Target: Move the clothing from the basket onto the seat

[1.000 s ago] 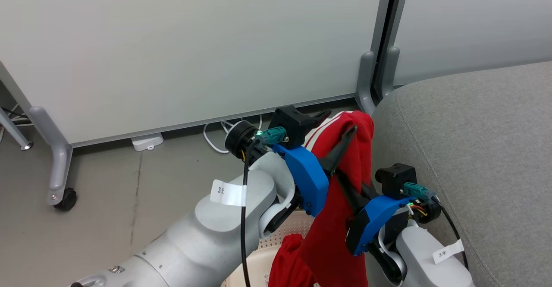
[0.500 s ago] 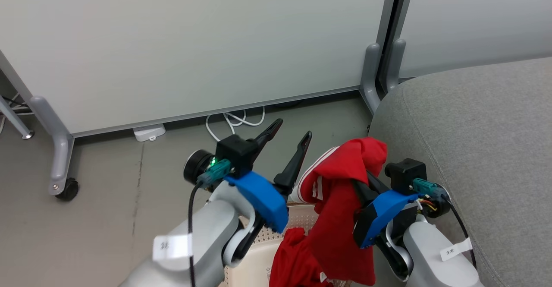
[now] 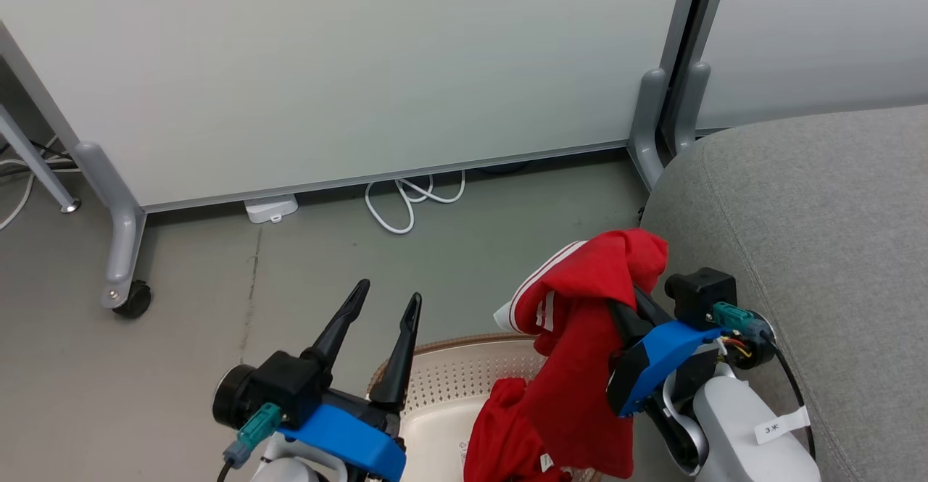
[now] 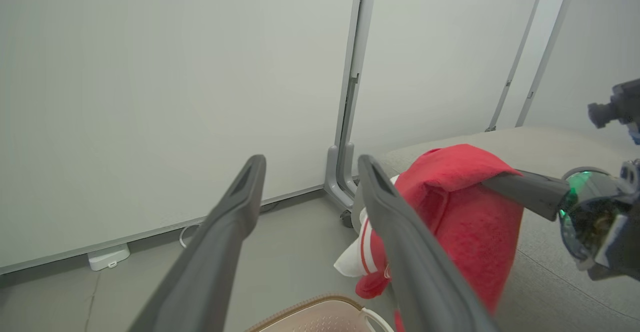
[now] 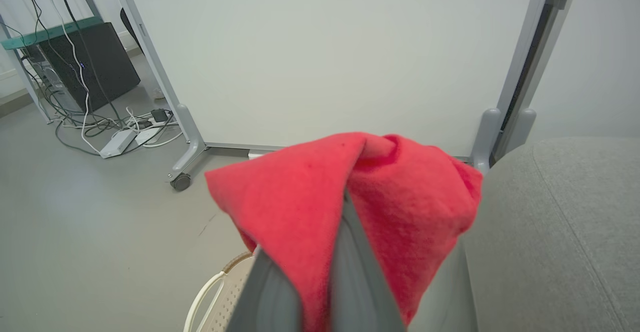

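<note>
The red clothing (image 3: 580, 366) with white stripes hangs draped over my right gripper (image 3: 625, 301), which is shut on it just left of the grey seat (image 3: 812, 235). Its lower folds reach down into the cream basket (image 3: 449, 380). My left gripper (image 3: 388, 295) stands open and empty over the basket's left rim, apart from the cloth. In the left wrist view the open left gripper (image 4: 310, 169) frames the partition, with the clothing (image 4: 460, 207) to its right. In the right wrist view the clothing (image 5: 310, 192) covers the right gripper's fingers (image 5: 345, 282).
White partition panels stand behind on grey feet, one with a caster (image 3: 130, 297). A white cable loop (image 3: 406, 199) and a small white box (image 3: 270, 209) lie at their base. A black box with loose cables (image 5: 90, 67) sits further left. Bare grey floor (image 3: 290, 286) lies ahead of the basket.
My left gripper has let go of the clothing, opened wide and drawn back down and to the left. The right gripper still holds the cloth up. The camera has shifted slightly.
</note>
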{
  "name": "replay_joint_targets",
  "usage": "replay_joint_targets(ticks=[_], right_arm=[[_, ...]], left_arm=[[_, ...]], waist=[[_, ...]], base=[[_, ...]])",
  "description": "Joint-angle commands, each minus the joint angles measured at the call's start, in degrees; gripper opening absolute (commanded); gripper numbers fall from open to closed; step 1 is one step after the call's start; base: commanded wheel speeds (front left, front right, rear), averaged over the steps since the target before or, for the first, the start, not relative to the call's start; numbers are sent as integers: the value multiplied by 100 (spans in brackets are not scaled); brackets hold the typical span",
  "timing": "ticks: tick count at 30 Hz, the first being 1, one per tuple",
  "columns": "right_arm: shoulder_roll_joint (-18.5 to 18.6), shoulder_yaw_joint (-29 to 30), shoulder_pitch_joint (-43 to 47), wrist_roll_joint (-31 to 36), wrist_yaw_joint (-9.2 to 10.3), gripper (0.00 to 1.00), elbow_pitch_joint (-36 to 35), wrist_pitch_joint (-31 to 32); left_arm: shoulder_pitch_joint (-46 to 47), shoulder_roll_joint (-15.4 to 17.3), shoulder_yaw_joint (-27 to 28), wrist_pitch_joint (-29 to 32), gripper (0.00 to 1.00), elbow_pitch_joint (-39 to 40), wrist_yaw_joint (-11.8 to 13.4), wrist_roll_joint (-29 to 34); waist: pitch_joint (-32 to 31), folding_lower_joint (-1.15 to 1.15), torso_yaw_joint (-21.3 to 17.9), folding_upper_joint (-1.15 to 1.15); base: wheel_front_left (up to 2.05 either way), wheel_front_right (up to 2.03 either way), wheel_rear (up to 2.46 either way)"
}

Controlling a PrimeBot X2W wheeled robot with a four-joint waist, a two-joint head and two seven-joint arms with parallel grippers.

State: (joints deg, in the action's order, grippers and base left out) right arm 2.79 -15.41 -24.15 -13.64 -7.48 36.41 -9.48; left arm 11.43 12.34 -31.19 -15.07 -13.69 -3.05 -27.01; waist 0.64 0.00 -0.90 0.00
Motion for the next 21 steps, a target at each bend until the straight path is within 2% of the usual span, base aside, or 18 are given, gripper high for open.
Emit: replay_joint_targets(ticks=[1,6,12,16,21], right_arm=[[17,17,74,27,-3,0,-74,24],[18,-70,87,30,-3,0,-232,107],[19,-88,148,-21,-3,0,-369,155],[17,-79,126,-52,-3,0,-414,181],[20,-76,26,-70,-3,0,-457,145]], left_arm=[[-139,-50,184,-14,100,92,-58,154],[-533,-218,661,-14,100,287,-242,565],[-705,-389,934,-15,100,254,-386,855],[-683,-460,1013,-15,100,251,-422,971],[-588,-491,1096,-15,100,314,-455,995]], waist=[[8,0,9,0],[36,0,-20,0],[121,0,-142,0],[212,0,-376,0],[344,0,-854,0]], base=[[0,0,0],[0,0,0],[0,0,0],[0,0,0],[0,0,0]])
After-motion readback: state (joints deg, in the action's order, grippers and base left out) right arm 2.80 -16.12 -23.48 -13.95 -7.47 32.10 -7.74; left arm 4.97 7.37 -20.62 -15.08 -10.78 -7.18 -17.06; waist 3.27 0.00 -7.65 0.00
